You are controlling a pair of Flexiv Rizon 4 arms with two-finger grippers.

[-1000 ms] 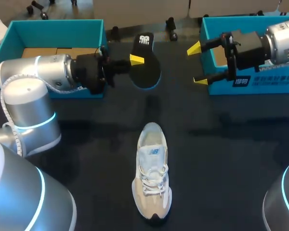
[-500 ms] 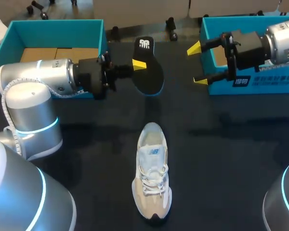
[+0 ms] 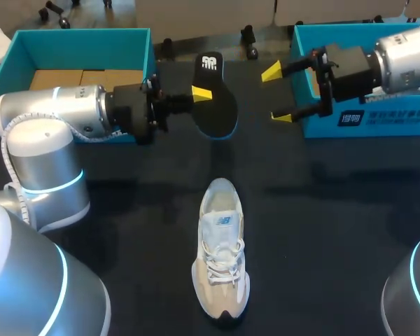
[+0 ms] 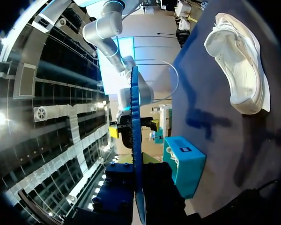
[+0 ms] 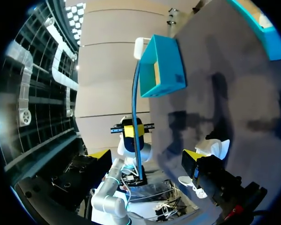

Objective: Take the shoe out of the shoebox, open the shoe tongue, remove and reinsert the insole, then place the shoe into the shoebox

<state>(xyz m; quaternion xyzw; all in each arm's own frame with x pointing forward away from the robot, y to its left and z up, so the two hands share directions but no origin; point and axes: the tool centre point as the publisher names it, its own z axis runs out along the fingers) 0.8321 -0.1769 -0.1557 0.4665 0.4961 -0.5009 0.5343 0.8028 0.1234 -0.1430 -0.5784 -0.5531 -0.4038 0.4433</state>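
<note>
Insole gripped above the table's far side; shoe lying nearer.
Left teal box [image 3: 28,52] sits far left; left gripper [image 3: 203,94] is clamped on the black insole [image 3: 220,106], just right of that box; white shoe [image 3: 222,252] lies mid-table, well apart; right gripper [image 3: 276,94] has its fingers spread, just before the right teal box [image 3: 378,120].

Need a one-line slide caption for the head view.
Left gripper holds the insole aloft; right gripper, jaws open; shoe on table.
</note>
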